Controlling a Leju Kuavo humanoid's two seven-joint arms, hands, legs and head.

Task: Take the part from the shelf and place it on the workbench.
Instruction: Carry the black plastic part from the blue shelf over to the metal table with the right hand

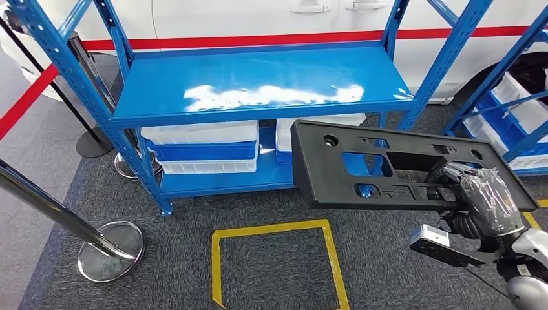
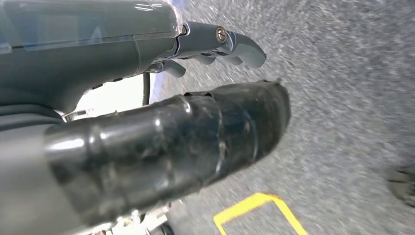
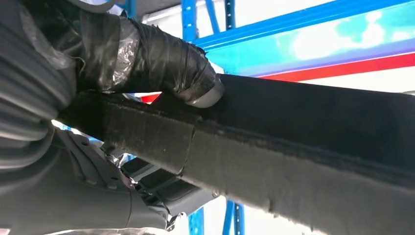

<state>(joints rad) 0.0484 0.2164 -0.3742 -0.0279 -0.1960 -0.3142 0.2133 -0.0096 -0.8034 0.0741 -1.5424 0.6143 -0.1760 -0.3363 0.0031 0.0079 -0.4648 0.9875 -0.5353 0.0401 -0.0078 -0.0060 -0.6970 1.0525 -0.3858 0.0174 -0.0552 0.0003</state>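
i see the right hand [image 1: 481,194] gripping the black part [image 1: 362,161] by its near right edge, holding it in the air in front of the blue shelf [image 1: 258,84] and above the grey carpet [image 1: 161,258]. the part is a long flat black panel with rectangular cut-outs and small round holes; it sits roughly level, with its left end free and reaching out over the shelf's lower tier. in the right wrist view the taped thumb [image 3: 161,63] presses on one face of the part's edge [image 3: 303,147] while the darker fingers [image 3: 161,186] curl under the other face, so the grasp is a clamp across the panel's rim.

the left hand [image 2: 147,142] hangs over the carpet with nothing in it; its thumb and fingers are stretched out and apart.

the shelf's upper board is bare blue with a bright glare patch. on the lower board sit white bins [image 1: 200,148]. a yellow tape square [image 1: 278,258] is marked on the carpet just below the part's left end. a chrome stanchion [image 1: 110,248] stands at the left on a round base, and a white vehicle body with a red stripe [image 1: 258,39] runs behind the shelf. a second blue rack [image 1: 517,110] stands at the right.
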